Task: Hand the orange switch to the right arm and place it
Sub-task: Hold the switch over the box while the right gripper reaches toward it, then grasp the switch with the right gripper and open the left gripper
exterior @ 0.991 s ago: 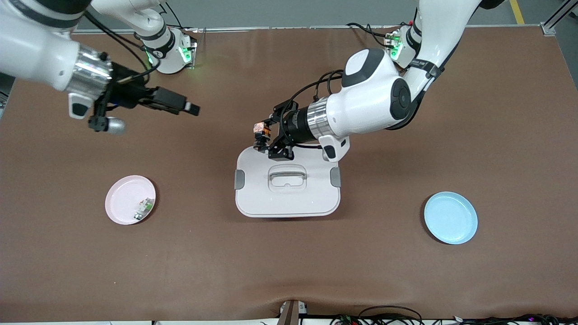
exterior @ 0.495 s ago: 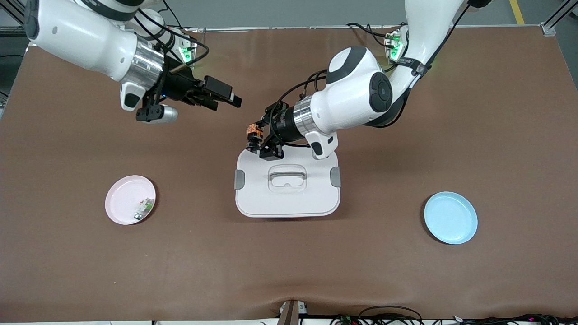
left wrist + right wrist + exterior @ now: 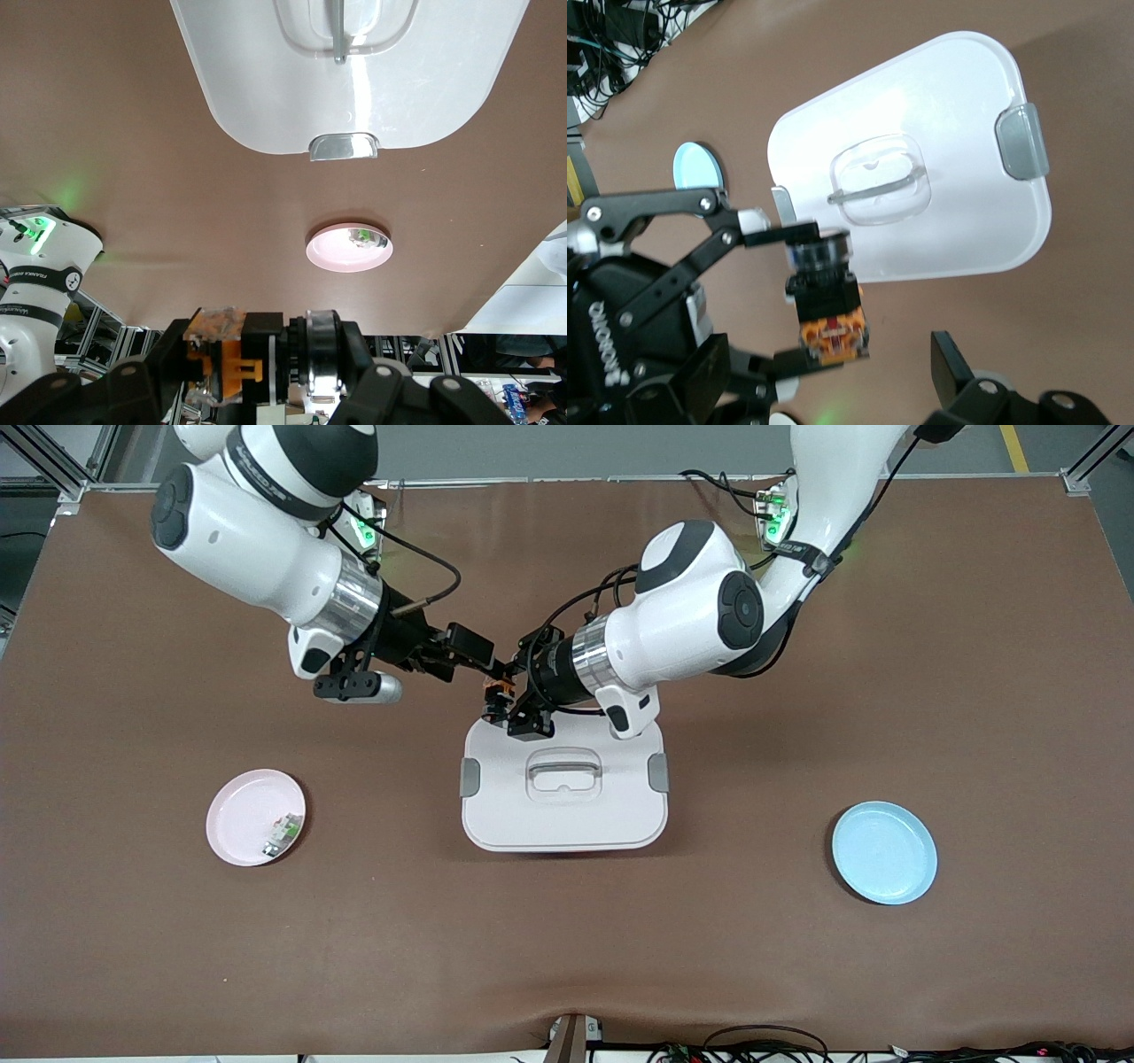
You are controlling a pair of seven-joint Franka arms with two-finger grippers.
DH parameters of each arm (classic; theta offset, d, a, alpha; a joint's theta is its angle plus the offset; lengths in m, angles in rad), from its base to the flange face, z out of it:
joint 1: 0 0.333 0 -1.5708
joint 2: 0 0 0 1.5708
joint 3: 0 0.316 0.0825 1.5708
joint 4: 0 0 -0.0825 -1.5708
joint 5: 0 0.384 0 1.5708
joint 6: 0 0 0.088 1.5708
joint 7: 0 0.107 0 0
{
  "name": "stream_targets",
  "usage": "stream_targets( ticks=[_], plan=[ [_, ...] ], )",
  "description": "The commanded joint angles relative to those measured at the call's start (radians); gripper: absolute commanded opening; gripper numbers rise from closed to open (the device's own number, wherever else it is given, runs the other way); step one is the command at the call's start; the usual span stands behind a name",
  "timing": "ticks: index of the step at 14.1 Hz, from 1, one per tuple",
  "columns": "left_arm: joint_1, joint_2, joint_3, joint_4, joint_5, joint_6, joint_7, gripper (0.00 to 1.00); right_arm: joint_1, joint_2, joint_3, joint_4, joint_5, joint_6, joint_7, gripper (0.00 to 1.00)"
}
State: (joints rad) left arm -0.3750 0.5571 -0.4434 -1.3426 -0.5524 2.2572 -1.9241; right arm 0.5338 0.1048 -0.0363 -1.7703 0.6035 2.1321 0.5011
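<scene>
My left gripper (image 3: 502,701) is shut on the orange switch (image 3: 498,687), a small black cylinder with an orange end, and holds it level over the edge of the white lidded box (image 3: 567,824) nearest the arms' bases. The left wrist view shows the switch (image 3: 239,352) clamped between the fingers. My right gripper (image 3: 483,659) is open right beside the switch. In the right wrist view the switch's orange end (image 3: 833,336) sits between my right gripper's (image 3: 833,365) spread fingers (image 3: 950,361), which do not touch it. The left gripper's fingers (image 3: 772,235) still clamp the switch by its two ends.
A pink plate (image 3: 235,815) with a small green-and-white part (image 3: 282,834) lies toward the right arm's end. A blue plate (image 3: 883,852) lies toward the left arm's end. The box has a clear handle (image 3: 564,772) on top.
My right arm has swung across from its end of the table until its open gripper reaches the switch. My left gripper has shifted slightly toward it, still holding the switch.
</scene>
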Motion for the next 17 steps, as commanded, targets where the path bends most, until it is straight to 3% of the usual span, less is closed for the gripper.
stream_targets(
  ticks=[1, 17],
  plan=[
    [-0.019, 0.007, 0.011, 0.02, 0.017, 0.005, -0.009, 0.0, 0.005, 0.019, -0.01, 0.006, -0.005, 0.028, 0.008, 1.0],
    [-0.019, 0.012, 0.011, 0.02, 0.017, 0.004, -0.013, 0.0, 0.046, 0.056, -0.01, 0.005, -0.005, 0.019, -0.001, 1.0]
  ],
)
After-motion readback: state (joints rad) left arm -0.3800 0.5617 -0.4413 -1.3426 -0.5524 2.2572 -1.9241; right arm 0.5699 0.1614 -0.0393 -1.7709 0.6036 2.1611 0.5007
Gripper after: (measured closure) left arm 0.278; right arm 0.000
